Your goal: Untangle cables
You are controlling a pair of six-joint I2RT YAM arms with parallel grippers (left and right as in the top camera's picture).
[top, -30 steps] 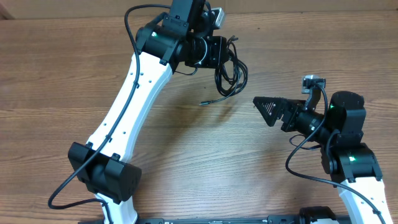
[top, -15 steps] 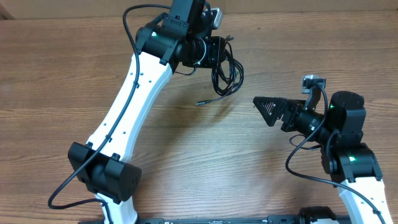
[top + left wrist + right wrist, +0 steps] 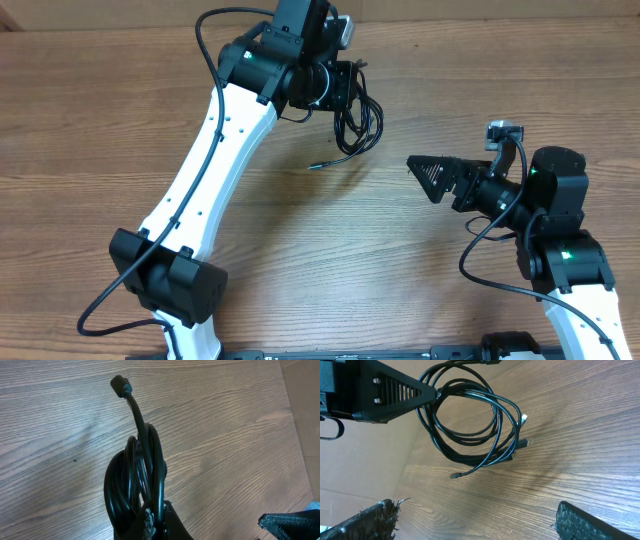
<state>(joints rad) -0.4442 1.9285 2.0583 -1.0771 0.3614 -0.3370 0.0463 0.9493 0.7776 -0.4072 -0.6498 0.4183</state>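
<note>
The cables [image 3: 357,118] are thin black cords in a coiled bundle. My left gripper [image 3: 345,85] is shut on the top of the coil and holds it above the table at the far middle. One loose plug end [image 3: 315,165] hangs down to the left. In the left wrist view the coil [image 3: 135,480] rises from the jaws, with a black plug [image 3: 120,385] sticking out. In the right wrist view the coil [image 3: 470,425] hangs from the left gripper [image 3: 436,394], with a silver-tipped plug [image 3: 524,418]. My right gripper [image 3: 432,172] is open and empty, to the right of the coil.
The wooden table [image 3: 330,260] fills the view. The white left arm [image 3: 215,150] slants across the left half. The right arm's base [image 3: 560,230] stands at the right. A pale floor strip [image 3: 305,405] shows beyond the table edge.
My left gripper has carried the cable coil a little to the left. The hanging plug end has shifted left. The right arm has not moved.
</note>
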